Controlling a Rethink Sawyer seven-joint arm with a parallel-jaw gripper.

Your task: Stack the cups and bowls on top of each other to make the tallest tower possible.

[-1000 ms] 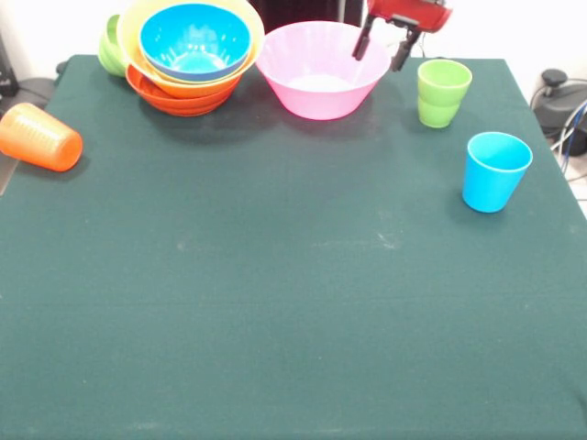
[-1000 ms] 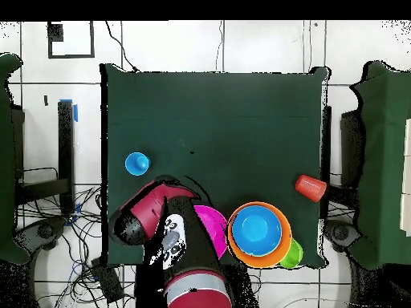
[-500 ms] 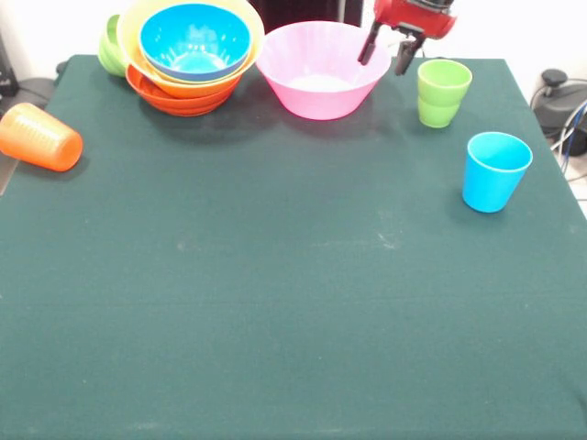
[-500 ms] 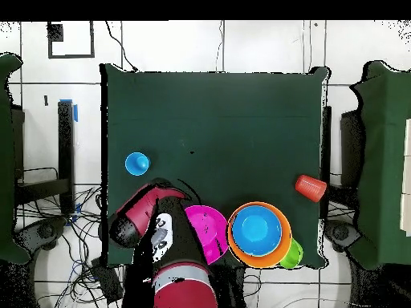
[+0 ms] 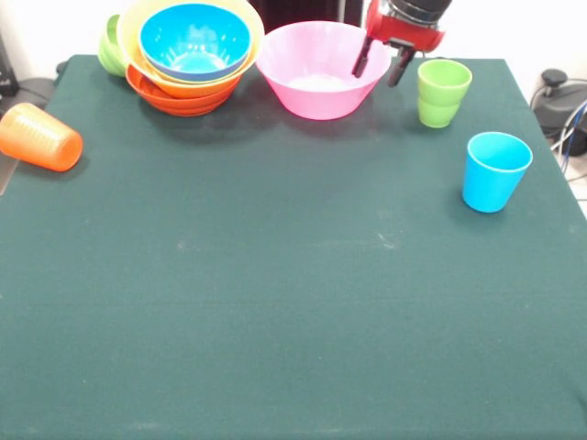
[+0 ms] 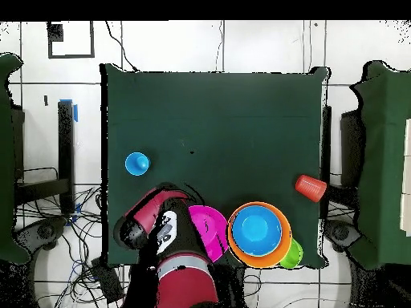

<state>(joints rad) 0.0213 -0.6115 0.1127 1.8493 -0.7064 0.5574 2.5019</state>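
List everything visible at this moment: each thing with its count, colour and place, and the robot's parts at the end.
Table: one, dark green cover, fills the front view.
Nested bowls: one pile at the far left corner; blue bowl innermost, yellow-orange next, red-orange lowest.
Green bowl: one, lime, behind the pile's left side, mostly hidden.
Pink bowl: one, large, upright, far edge near the middle.
Green cup: one, lime, upright, right of the pink bowl.
Blue cup: one, light blue, upright, near the right edge.
Orange cup: one, lying on its side at the left edge.
Gripper: one, red and black, open, at the pink bowl's right rim.
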